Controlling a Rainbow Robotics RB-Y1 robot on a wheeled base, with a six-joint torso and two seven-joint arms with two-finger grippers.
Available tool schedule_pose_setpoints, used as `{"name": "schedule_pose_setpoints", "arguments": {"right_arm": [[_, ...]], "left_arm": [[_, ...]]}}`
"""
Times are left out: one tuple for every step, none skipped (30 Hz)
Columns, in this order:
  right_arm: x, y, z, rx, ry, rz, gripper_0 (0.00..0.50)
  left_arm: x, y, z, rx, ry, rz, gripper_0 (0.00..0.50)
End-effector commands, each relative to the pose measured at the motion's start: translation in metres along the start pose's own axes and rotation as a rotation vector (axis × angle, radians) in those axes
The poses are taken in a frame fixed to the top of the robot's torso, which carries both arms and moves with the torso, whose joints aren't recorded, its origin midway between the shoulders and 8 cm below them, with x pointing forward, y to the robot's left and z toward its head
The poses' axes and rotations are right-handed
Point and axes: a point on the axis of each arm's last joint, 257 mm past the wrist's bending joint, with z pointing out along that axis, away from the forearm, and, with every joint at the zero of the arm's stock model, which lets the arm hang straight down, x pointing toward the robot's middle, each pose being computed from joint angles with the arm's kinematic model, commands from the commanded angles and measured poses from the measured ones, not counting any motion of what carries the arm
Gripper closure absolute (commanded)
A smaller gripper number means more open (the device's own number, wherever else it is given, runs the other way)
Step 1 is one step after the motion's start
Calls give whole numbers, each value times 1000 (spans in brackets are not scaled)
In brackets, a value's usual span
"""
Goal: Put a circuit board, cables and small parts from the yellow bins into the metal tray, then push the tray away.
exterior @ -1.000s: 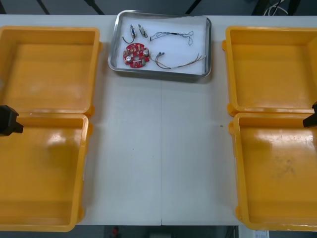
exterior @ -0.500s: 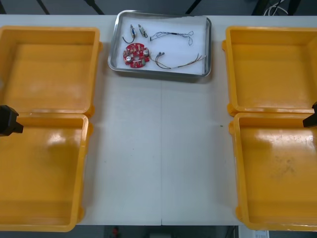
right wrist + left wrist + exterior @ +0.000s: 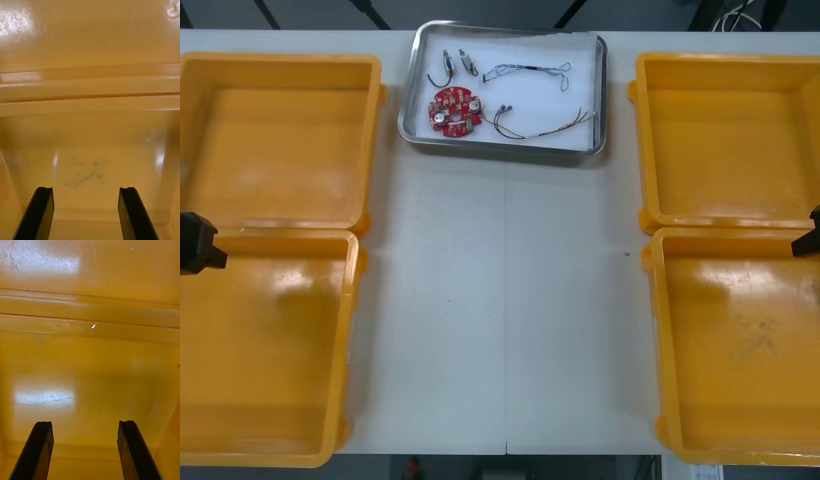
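Cut off at 9 and 3 o'clock: left gripper (image 3: 84, 423) and right gripper (image 3: 85, 189), fingers spread, gripping nothing, above yellow bins (image 3: 270, 360); at 12 o'clock, metal tray (image 3: 502, 150) with circuit board (image 3: 454, 108), cables (image 3: 540, 125), small metal parts (image 3: 455, 63) inside.

Glossy yellow bins (image 3: 280, 58); the one beneath the right gripper (image 3: 85, 189), black-fingered, shows dark grey smudges (image 3: 86, 174). Silvery tray (image 3: 500, 152), white inside, holds a red circuit board (image 3: 454, 108).
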Motion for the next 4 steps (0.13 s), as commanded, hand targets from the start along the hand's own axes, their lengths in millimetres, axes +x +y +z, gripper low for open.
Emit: {"name": "schedule_pose_setpoints", "arguments": {"right_arm": [[5, 3, 2, -8, 16, 15, 0], [5, 3, 2, -8, 16, 15, 0], [5, 3, 2, -8, 16, 15, 0], [5, 3, 2, -8, 16, 15, 0]], "left_arm": [[-5, 11, -12, -33, -17, -26, 0], [-5, 11, -12, -33, -17, -26, 0], [-5, 11, -12, -33, -17, -26, 0], [-5, 11, -12, -33, -17, -26, 0]]}}
